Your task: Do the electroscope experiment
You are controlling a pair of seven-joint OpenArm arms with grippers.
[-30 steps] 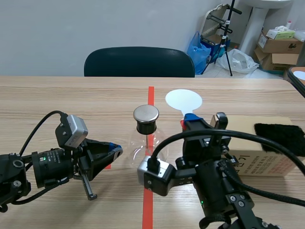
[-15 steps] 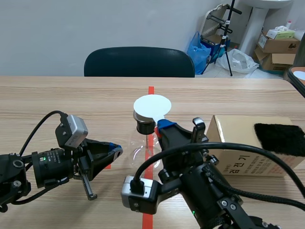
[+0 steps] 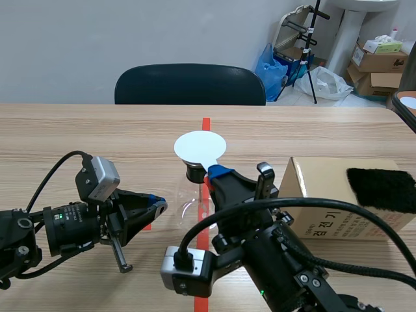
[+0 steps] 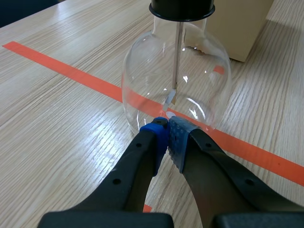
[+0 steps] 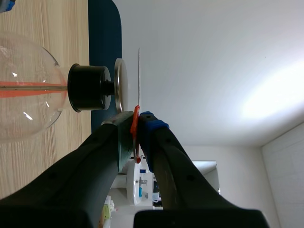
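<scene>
The electroscope is a clear glass flask with a black stopper on the orange-red tape line. My right gripper is shut on the handle of a white disc paddle, which hangs over the flask's top and hides its metal cap. In the right wrist view the paddle is edge-on, a narrow gap from the metal cap. My left gripper lies low, left of the flask, shut on nothing. Its tips sit just short of the flask; the rod's foil hangs inside.
A cardboard box stands right of the flask with a black furry cloth on top. A dark chair is behind the table's far edge. Boxes and bags lie on the floor beyond.
My right arm has carried the white paddle leftward, from right of the flask to over its metal cap. The left arm has not moved.
</scene>
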